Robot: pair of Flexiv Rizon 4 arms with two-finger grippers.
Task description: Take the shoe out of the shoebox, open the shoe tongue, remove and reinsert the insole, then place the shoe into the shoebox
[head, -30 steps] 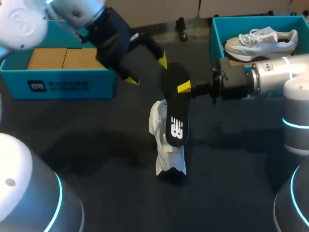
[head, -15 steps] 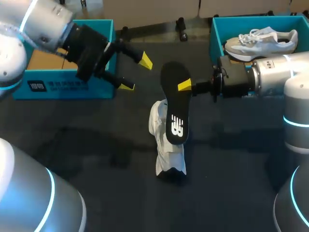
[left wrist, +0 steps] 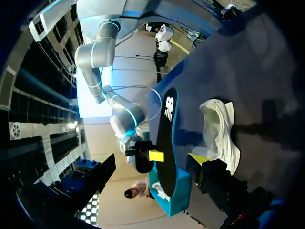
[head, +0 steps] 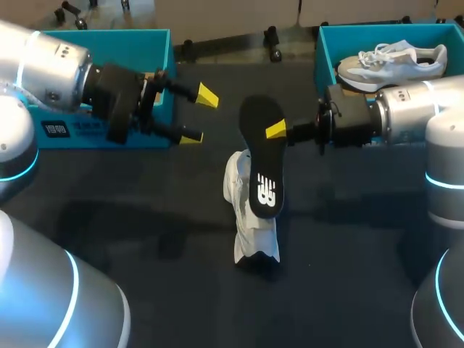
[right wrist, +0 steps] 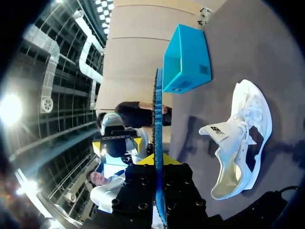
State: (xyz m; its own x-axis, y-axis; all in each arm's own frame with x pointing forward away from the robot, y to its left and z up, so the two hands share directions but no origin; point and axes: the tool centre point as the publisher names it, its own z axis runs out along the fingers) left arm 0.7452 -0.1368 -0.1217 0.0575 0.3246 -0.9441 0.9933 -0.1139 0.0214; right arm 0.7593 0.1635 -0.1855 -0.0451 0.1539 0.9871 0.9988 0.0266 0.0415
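A black insole [head: 262,156] hangs upright over the table's middle, and my right gripper [head: 277,130] is shut on its upper edge. Just under and behind it a white shoe [head: 250,217] lies on the dark table. My left gripper [head: 199,116] stands open to the left of the insole, apart from it, with nothing between its fingers. In the right wrist view the insole [right wrist: 157,133] shows edge-on between my right gripper's [right wrist: 159,162] fingers, with the shoe [right wrist: 240,143] beside it. The left wrist view shows the insole [left wrist: 164,138] and the shoe [left wrist: 219,133] ahead.
A blue shoebox [head: 94,130] stands at the back left, right behind my left arm. Another blue box [head: 326,43] at the back right holds a grey and white shoe [head: 391,61], close to my right arm.
My left arm has drawn back to the left, away from the insole, its gripper still open. The right arm and the insole have stayed put.
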